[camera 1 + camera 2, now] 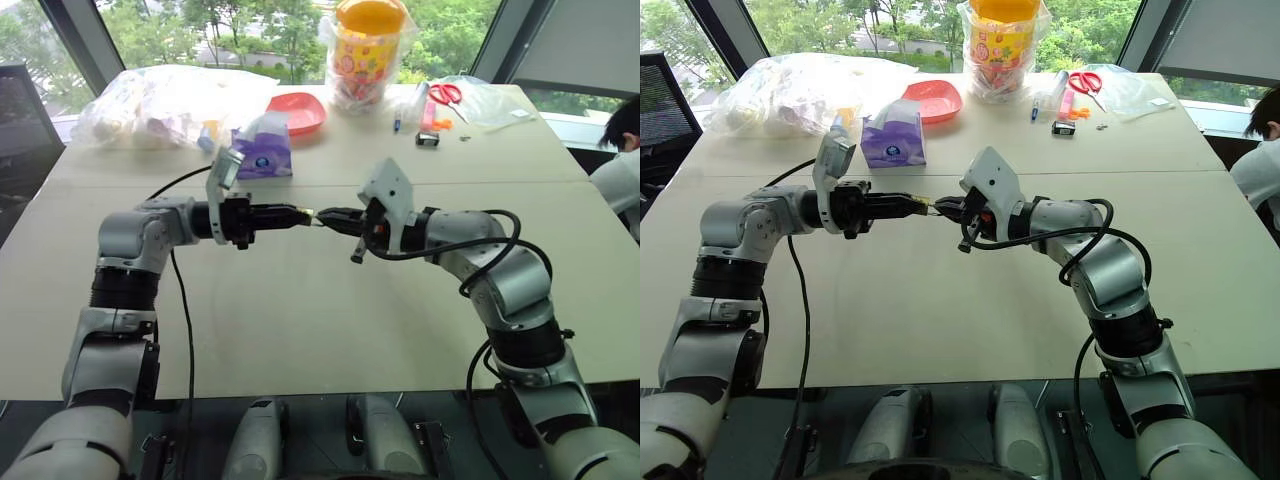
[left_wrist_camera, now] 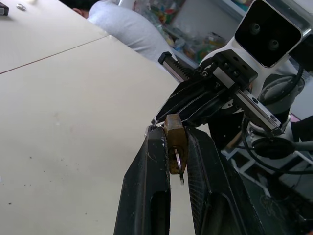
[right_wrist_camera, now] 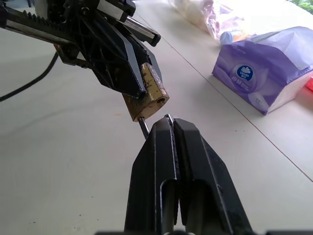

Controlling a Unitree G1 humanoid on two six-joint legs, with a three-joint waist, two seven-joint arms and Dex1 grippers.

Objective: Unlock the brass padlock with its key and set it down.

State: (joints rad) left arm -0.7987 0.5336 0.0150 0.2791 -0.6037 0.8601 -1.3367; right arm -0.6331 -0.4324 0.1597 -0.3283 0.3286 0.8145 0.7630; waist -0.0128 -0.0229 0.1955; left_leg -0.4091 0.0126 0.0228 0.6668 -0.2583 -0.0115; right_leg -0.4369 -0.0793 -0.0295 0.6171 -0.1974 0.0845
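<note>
While the left tool (image 2: 171,147) pinched the padlock (image 2: 175,147) and the right tool (image 3: 172,122) pinched the shackle (image 3: 143,126), a crooked twist could jam it.

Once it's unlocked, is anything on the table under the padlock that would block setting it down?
Nothing visible does. The brass padlock is clamped in the left gripper above bare table, with the right gripper shut on the shackle. The tissue pack lies farther back.

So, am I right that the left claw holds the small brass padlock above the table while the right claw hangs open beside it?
Not quite: the right claw is shut, pinching the thin metal shackle of the small brass padlock, as the right wrist view shows. The left claw does hold it above the table.
</note>
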